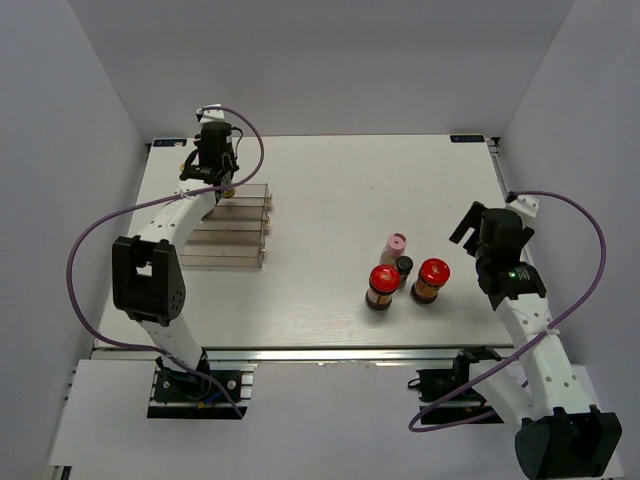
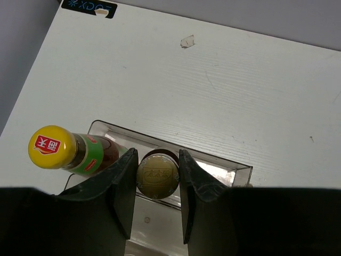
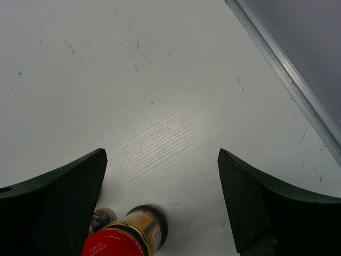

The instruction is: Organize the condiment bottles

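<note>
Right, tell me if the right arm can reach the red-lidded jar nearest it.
Probably yes: the open right pincer hangs near that squat red-lidded jar, at the cluster's outer edge, with only table between them.

arms (image 1: 170,215): white, black joints | cables (image 1: 69,272): purple | left claw (image 2: 157,160): black

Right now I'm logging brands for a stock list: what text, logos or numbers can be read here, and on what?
"2024...": small white print on the red-lidded jar; the rest is too small to read.
On the yellow-capped bottle: a red logo with white characters, unreadable.
On the gold-lidded bottle: embossed marks, unreadable.
On the black corner sticker: pale letters, upright, reading "XDOF".
</note>
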You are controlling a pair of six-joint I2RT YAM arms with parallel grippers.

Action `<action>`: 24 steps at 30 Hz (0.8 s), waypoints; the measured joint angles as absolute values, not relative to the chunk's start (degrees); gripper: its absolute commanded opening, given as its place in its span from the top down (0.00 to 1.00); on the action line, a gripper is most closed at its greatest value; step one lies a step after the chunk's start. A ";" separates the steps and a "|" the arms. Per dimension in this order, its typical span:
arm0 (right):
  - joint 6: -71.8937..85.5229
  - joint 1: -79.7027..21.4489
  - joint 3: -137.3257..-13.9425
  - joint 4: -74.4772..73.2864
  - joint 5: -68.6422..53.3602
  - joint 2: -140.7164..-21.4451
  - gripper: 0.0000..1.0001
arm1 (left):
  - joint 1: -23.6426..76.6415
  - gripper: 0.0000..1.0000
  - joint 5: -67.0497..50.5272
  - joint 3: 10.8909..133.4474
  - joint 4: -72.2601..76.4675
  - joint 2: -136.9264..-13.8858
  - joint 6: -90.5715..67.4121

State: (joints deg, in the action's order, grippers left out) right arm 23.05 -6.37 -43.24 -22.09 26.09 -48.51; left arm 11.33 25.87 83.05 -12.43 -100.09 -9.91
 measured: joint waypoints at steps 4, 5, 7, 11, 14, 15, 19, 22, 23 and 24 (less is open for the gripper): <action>22.90 -6.37 -43.24 -22.09 26.44 -48.73 0.11 | 10.61 1.00 25.50 82.91 -12.34 -100.25 -10.57; 22.87 -6.37 -43.24 -22.09 26.46 -48.80 0.11 | 10.48 1.00 25.39 82.94 -12.23 -100.47 -10.76; 22.87 -6.37 -43.24 -22.09 26.50 -48.86 0.11 | 10.22 1.00 25.02 83.07 -12.27 -101.19 -11.20; 22.72 -6.37 -43.22 -22.06 26.61 -48.97 0.11 | 9.91 1.00 24.03 83.22 -13.43 -103.39 -12.84; 22.57 -6.37 -43.22 -22.00 26.63 -49.43 0.11 | 9.82 1.00 23.24 83.00 -14.35 -104.29 -14.06; 22.52 -6.37 -43.22 -21.96 26.63 -49.58 0.11 | 9.82 1.00 23.09 82.96 -14.66 -104.40 -14.41; 22.44 -6.37 -43.22 -21.93 26.61 -49.82 0.11 | 9.82 0.93 23.14 82.98 -15.22 -104.66 -15.09; 22.41 -6.37 -43.22 -21.80 26.59 -49.82 0.11 | 9.82 0.81 23.11 82.98 -15.90 -104.79 -15.40; 22.39 -6.37 -43.22 -21.76 26.57 -49.82 0.11 | 9.82 0.79 23.14 82.98 -16.19 -104.86 -15.53; 22.37 -6.37 -43.22 -21.67 26.55 -49.82 0.11 | 9.82 0.76 23.18 82.98 -16.45 -104.99 -15.64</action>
